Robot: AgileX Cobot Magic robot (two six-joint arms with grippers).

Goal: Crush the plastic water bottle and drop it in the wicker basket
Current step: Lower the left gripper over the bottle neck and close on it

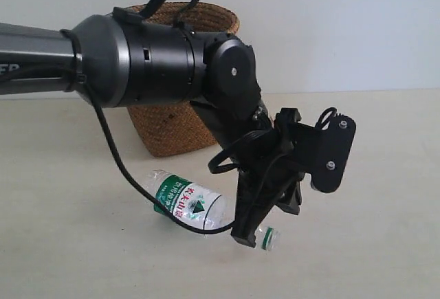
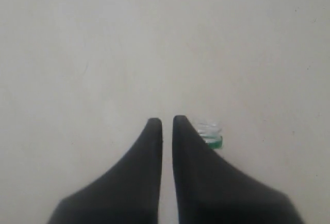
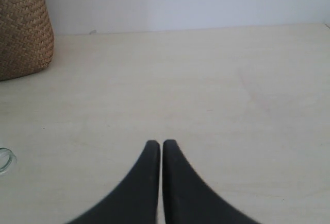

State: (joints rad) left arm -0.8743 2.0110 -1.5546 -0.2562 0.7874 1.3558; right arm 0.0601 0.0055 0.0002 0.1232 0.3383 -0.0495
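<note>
A: Since the plastic water bottle (image 1: 212, 208) lies on its side on the desk (image 1: 62, 244), how do I place it?

B: Exterior view: base toward 10 o'clock, open neck (image 1: 270, 237) toward 4 o'clock. At about 12 o'clock from it the wicker basket (image 1: 172, 130) stands upright, near but apart, mouth up so a drop from above works.

A: And the left gripper (image 1: 245, 234)?

B: It points down at the 4 o'clock end, right at the neck. In the left wrist view its fingers (image 2: 153, 136) are almost pressed together, just a slit, with nothing between them. The neck sits just beside one finger, outside the pair. Touching or not, can't tell.

A: Why closed?

B: My guess is that shut fingers make one stiff tip for pinning or pressing the bottle against the desk. No cap is visible, so air could escape. Lying flat also puts a firm surface under the body.

A: Crushed yet?

B: The body looks round and the label (image 1: 180, 199) smooth, so I'd say not yet.

A: And the right gripper (image 3: 161, 142)?

B: Fingers together, holding nothing, over bare desk. Its camera shows the basket and the bottle mouth off to one side. I can't find it in the exterior view. It's likely keeping clear.

A: Risk?

B: A round bottle may roll out from under a narrow tip.
</note>
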